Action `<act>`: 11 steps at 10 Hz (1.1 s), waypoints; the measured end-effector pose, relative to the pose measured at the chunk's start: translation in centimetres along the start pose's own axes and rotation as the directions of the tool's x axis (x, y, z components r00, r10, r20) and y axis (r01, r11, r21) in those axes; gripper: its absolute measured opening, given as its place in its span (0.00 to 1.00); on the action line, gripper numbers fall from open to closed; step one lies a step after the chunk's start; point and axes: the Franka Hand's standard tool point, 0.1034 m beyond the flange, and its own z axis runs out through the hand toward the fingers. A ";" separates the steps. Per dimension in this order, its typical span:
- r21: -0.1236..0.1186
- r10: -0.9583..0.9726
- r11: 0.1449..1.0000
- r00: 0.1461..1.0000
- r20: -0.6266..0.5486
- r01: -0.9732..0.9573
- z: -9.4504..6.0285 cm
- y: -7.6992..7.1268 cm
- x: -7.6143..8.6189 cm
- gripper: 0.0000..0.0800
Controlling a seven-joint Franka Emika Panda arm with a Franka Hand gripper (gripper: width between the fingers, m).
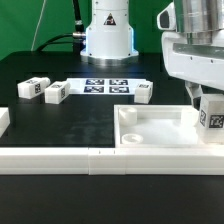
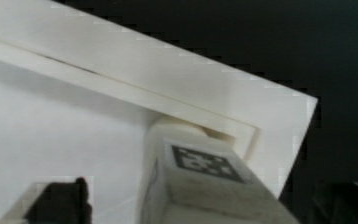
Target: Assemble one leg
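Gripper (image 1: 207, 100) opens around the leg (image 1: 213, 112) upright at frame right, long axis vertical, standing in the panel (image 1: 150, 138) corner.

The gripper (image 1: 205, 100) body is cut off at the exterior view's right edge; jaws partly hidden by the leg (image 1: 212, 113).
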 end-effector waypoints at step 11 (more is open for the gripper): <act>-0.081 -0.861 0.507 0.508 -0.005 0.858 -0.1 -0.9 -0.1 0.77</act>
